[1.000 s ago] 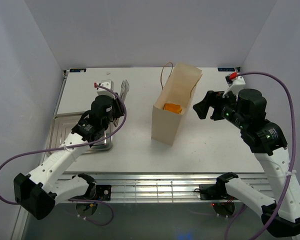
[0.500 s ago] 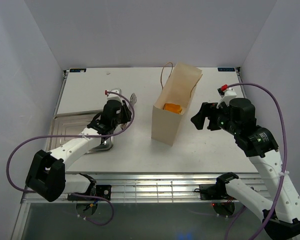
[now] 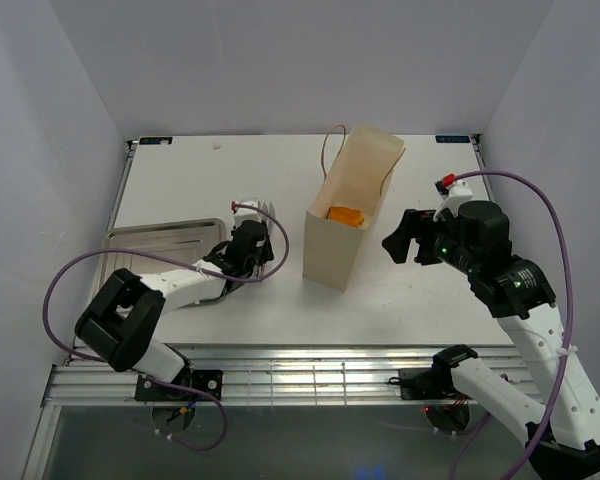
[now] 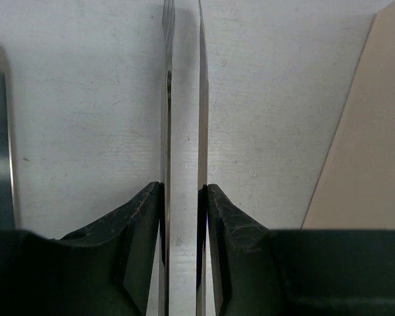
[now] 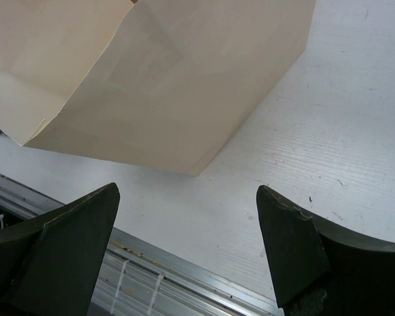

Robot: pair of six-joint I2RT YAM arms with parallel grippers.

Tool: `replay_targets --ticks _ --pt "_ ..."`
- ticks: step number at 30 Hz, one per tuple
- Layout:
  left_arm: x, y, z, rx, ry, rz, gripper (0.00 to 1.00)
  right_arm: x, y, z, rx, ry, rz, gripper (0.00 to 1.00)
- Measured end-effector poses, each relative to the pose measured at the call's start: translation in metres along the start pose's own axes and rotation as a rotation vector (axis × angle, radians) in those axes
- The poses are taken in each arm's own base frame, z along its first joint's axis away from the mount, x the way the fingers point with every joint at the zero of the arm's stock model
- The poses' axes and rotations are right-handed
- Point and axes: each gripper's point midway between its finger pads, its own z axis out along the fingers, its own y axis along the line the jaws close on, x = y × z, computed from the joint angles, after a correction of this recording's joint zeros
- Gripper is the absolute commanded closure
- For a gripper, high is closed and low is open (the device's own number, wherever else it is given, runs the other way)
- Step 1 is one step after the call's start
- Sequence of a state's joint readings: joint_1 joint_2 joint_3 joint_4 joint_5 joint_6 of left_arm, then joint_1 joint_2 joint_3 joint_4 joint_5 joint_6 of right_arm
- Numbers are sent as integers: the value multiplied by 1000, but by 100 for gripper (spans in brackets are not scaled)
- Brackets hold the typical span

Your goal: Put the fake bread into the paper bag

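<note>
Already inside the paper bag (image 3: 332, 250) sits one fake bread (image 3: 345, 214). Left of the bag, the left gripper (image 4: 183, 191) clamps metal tweezers (image 4: 168, 99). The right gripper (image 5: 185, 192) gapes empty just beside the bag's right side.

In front of me, the white table (image 3: 420, 300) carries the paper bag (image 3: 340, 240), standing upright around the middle. Off to my left the flat metal tray (image 3: 160, 229) lies by the table's left edge, apart from the bag.

Fake bread (image 3: 346, 214) inside paper bag (image 3: 332, 255)
</note>
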State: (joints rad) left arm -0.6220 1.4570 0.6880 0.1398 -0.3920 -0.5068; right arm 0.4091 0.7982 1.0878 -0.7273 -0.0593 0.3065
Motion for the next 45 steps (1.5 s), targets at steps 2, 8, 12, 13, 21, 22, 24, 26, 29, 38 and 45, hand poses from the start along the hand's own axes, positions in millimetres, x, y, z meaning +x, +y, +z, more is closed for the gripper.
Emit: replay_targets --ticks 2,8,12,13,21,22,24,26,29,38,45 --pt "15 0 4 -13 20 16 53 2 -1 0 1 4 0 10" --pt "43 8 12 -49 76 29 49 2 0 -3 -2 -7 -1 10" --pt "47 10 13 -54 77 18 46 7 -2 -4 1 -2 0 10" --pt "47 10 13 -53 74 14 44 8 -2 -3 0 0 0 10" --pt "56 13 11 -47 91 9 18 27 -11 7 21 48 6 10" --pt "56 12 10 -42 92 7 16 30 -12 9 23 53 7 10" --pt "54 10 9 -30 90 0 8 37 -15 13 28 64 12 10" --pt "50 7 5 -15 88 -7 2 43 -17 16 32 75 18 10" --pt "40 2 -3 9 73 -27 2 48 -19 21 37 77 35 10" --pt "-35 -36 -54 225 -42 -168 2 80 -32 44 32 0 111 10" --pt "-79 -76 -119 561 -110 -309 2 120 -37 70 -34 -57 203 10"
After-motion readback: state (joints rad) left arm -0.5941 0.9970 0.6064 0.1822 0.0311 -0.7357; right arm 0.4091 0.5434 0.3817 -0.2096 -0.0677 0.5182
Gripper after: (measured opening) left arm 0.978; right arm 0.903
